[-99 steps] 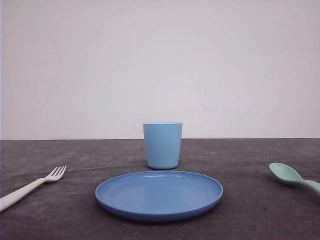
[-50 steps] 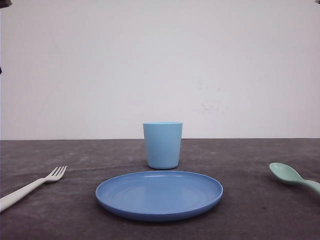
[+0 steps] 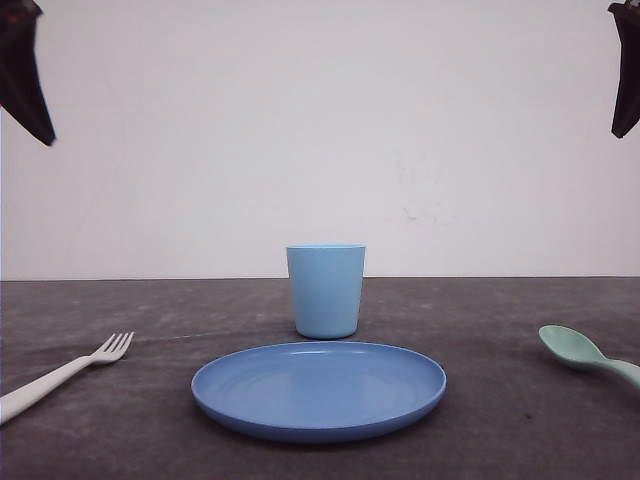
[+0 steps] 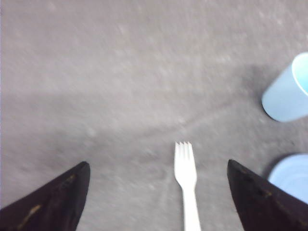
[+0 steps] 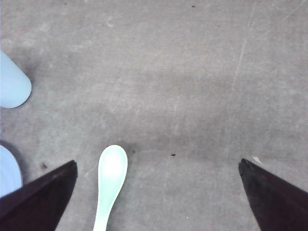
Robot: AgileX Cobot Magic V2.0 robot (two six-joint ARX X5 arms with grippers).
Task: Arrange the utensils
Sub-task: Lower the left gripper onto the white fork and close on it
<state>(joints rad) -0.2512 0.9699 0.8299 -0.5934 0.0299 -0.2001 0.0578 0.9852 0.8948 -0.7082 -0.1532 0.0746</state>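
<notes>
Dark grey table (image 3: 500, 330) under a plain white wall (image 3: 320, 130).

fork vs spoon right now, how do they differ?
Colour: the fork is white, the spoon mint green.
Head: the fork ends in four tines, the spoon in an oval bowl.
Place: the fork lies left of the plate, under the closed left gripper; the spoon lies right of it, under the closed right gripper.
Shared: both lie flat on the table, ungrasped.
</notes>
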